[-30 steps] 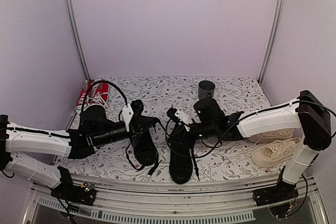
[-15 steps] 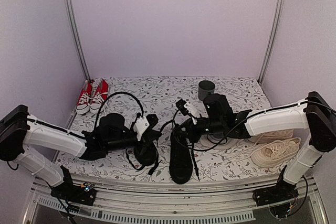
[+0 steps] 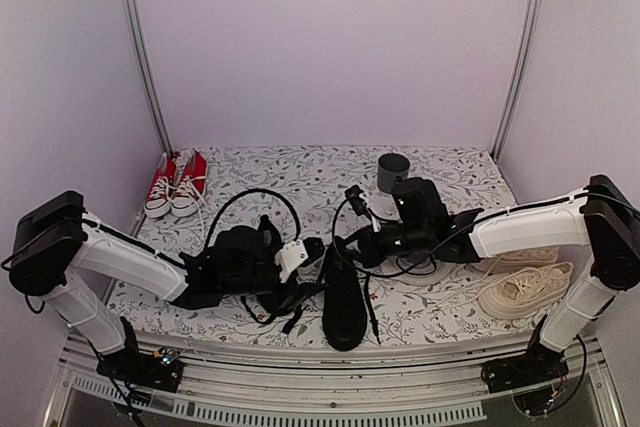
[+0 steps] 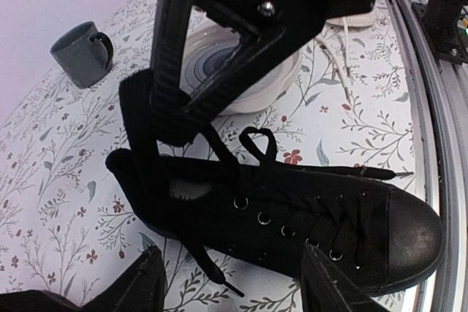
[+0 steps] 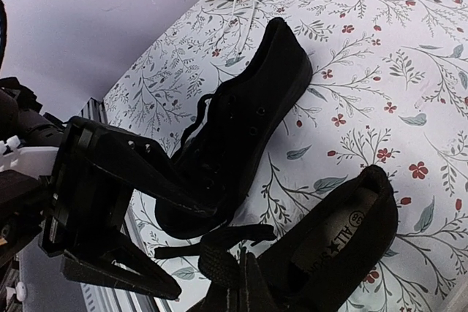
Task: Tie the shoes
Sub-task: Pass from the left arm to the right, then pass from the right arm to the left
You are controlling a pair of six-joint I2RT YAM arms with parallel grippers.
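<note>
Right gripper (image 5: 223, 272) clamped on a black lace (image 5: 219, 239) of the right shoe (image 3: 345, 297); left gripper (image 4: 230, 283) jaws apart just left, beside the left shoe (image 5: 241, 137). Risk: thin lace slips out, loop collapses.

red sneakers (image 3: 176, 183) back-left | grey mug (image 3: 393, 170) back | cream sneakers (image 3: 524, 289) right

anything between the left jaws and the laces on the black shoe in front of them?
Nothing visible. In the left wrist view the left gripper is open just above the black shoe, eyelets and laces exposed below. The right gripper, shut on a lace, sits beyond, near the shoe's heel.
</note>
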